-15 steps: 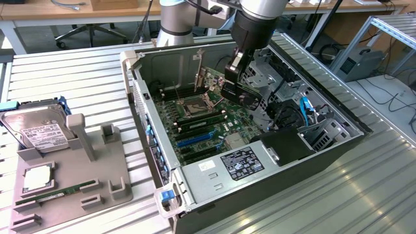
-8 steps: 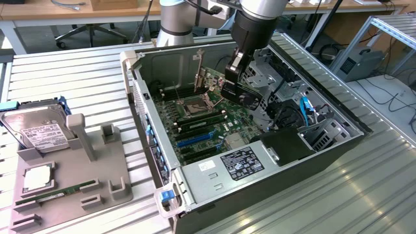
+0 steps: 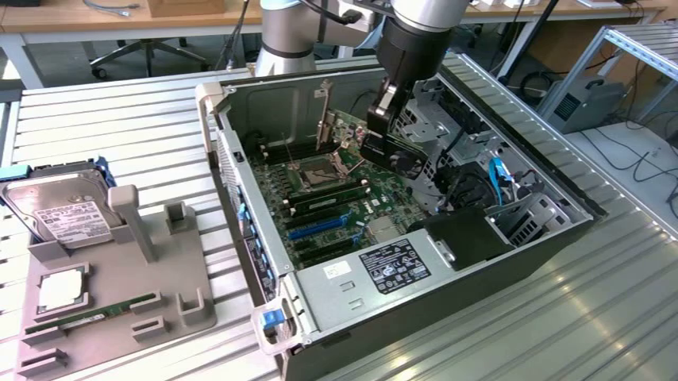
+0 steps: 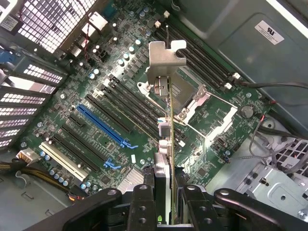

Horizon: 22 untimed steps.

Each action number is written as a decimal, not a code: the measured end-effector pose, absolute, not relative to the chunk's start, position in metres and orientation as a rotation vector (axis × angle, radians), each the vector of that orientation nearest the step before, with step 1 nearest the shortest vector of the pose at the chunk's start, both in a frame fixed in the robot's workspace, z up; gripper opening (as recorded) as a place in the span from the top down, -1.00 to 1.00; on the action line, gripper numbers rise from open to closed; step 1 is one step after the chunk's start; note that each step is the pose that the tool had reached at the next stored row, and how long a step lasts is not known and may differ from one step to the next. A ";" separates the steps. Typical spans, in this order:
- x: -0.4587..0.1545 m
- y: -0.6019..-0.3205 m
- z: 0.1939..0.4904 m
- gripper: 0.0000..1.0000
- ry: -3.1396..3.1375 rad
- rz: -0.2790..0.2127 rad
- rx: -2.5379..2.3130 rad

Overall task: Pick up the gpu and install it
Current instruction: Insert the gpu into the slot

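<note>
fingers clamp the gpu edge-on over the green motherboard.

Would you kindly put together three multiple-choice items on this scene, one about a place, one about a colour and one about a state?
1. Where is the gpu?
A) on the grey holder
B) over the motherboard inside the open case
C) outside the case, beside it

2. What colour is the long slot lying between black ones?
A) red
B) blue
C) orange

3. How do the fingers stand?
A) open, nothing between them
B) shut on nothing
C) shut on the gpu

Answers:
1 B: the exterior view shows the card hanging above the board, within the case walls.
2 B: the wrist view shows the slot plainly blue.
3 C: the wrist view shows the fingers clamped on the card's edge.
</note>
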<state>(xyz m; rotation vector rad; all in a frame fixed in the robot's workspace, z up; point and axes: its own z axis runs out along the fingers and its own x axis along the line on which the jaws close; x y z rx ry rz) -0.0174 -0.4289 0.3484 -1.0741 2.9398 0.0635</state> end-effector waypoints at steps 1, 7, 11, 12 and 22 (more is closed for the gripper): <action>-0.017 -0.429 0.348 0.47 2.939 0.064 -1.076; -0.017 -0.429 0.348 0.47 2.935 0.064 -1.089; -0.017 -0.429 0.348 0.47 2.932 0.064 -1.096; -0.017 -0.429 0.348 0.47 2.931 0.064 -1.098; -0.017 -0.429 0.348 0.47 2.924 0.064 -1.118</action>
